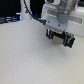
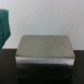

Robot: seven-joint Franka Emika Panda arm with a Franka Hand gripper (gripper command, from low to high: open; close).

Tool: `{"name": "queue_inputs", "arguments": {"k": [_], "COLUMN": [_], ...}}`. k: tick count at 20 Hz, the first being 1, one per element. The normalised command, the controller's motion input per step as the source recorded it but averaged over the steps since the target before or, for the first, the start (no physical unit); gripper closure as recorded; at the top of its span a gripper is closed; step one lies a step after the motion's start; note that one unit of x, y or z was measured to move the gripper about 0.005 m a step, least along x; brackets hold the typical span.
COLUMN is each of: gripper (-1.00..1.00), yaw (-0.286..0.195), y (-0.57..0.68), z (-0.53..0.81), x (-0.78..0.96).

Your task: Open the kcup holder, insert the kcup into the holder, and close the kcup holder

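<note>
Over the pale table point(image 1: 25, 55), the gripper point(image 1: 59, 38) hangs with its fingers spread, nothing between them. Directly beneath, the wrist view shows the boxy kcup holder point(image 2: 45, 49).

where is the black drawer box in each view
exterior view: not clearly in it; only the gripper shows, at the exterior view's upper right.
wrist view: the drawer box fills the middle of the picture.
shared landmark: the white table.

Exterior camera looks down close on the gripper point(image 1: 60, 39) over a pale table point(image 1: 25, 57); wrist camera faces a dark box point(image 2: 45, 48) nearby.
</note>
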Motion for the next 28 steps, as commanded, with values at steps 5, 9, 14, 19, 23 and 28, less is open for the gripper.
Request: {"name": "queue_inputs", "arguments": {"k": [5,9,14,19,23,28], "gripper": [-1.0,-1.0,-1.0,-1.0,-1.0,-1.0], "yaw": [0.176,0.157,0.148,0.19,0.115,0.094], "y": [0.27,0.38,0.38,0.2,0.41,0.47], "z": [-0.06,0.0,0.0,-0.13,-0.03,0.01], "x": [-0.27,-0.33,-0.38,-0.45,-0.46,-0.59]}}
